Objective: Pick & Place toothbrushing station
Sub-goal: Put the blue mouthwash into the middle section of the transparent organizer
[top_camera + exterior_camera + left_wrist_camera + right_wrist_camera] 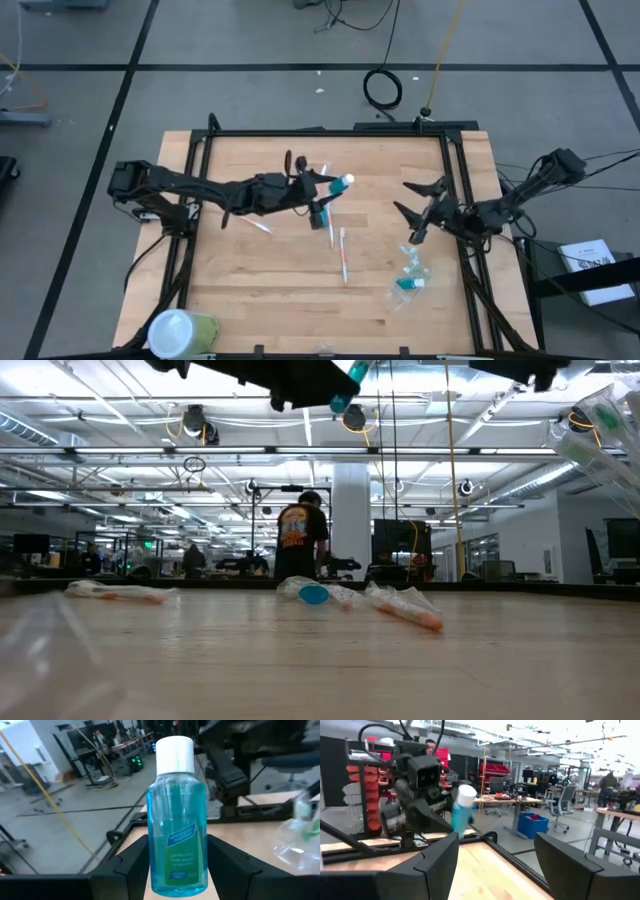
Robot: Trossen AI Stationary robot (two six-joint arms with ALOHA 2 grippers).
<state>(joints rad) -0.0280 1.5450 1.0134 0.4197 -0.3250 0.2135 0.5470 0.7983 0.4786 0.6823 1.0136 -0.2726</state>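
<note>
My left gripper [328, 187] is shut on a small clear teal bottle [176, 820] with a white cap [175, 752], high above the table's middle; the bottle also shows at the top of the low view [345, 385]. My right gripper [412, 205] is open and empty over the table's right part, facing the left arm. Wrapped toothbrushes lie flat on the table, one [343, 252] near the middle and one [258, 226] to its left. Small teal tubes in clear wrapping [408, 275] lie at the right. My left gripper pinches the bottle's lower body [150, 870] between its two fingers [127, 862], one on each side. The fingers come roughly level from the table's left and lie across the bottle. The cap end points upward, and the bottle is lifted clear of the table.
A large yellow-green container with a white top [180, 330] stands at the near left corner. A black frame [330, 132] runs around the table. A person [300, 535] stands in the room beyond the table. Bare wood [260, 290] lies near the front edge.
</note>
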